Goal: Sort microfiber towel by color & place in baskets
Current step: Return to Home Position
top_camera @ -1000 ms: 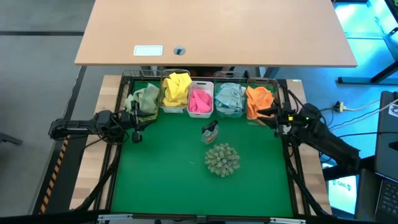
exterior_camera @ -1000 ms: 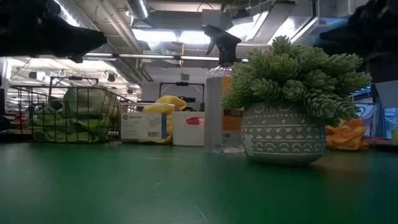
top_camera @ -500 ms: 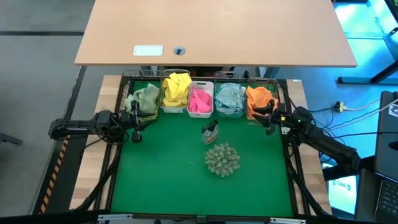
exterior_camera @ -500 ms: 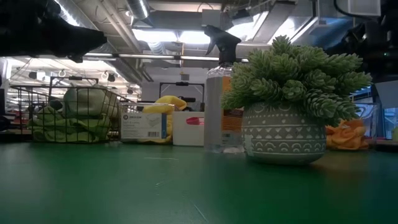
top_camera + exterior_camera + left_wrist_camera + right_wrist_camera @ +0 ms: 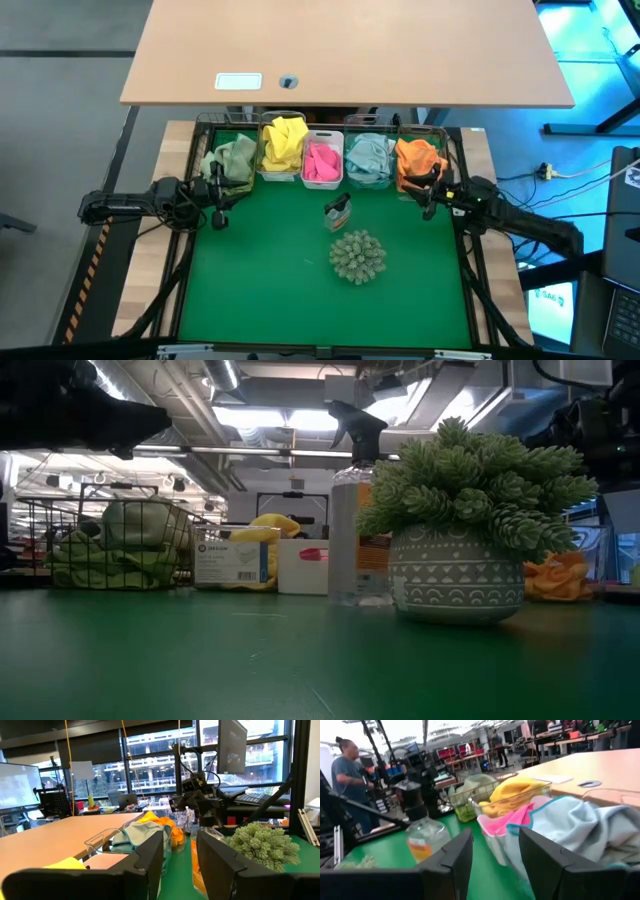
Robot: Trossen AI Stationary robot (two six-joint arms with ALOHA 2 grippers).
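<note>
Green matting covers the table, the largest surface, and one plain tan desk stands past its far edge. Two dark arms reach in from the sides. The left hand hovers just in front of the leftmost basket and the right hand just in front of the rightmost. In each wrist view the two fingers stand parted with nothing between them.

Five baskets sit side by side in one row along the far edge, each heaped with soft, crumpled cloth. From left to right:
- A dark wire basket holds the green towel.
- The first clear basket holds the yellow towel.
- An opaque white basket holds the pink towel.
- The second clear basket holds the light blue towel.
- The third clear basket holds the orange towel.

How many cloths make up each heap cannot be told.

One round, spiky grey-green plant stands mid-table in a patterned grey pot. One clear plastic spray bottle with a black trigger stands between the plant and the white basket.
</note>
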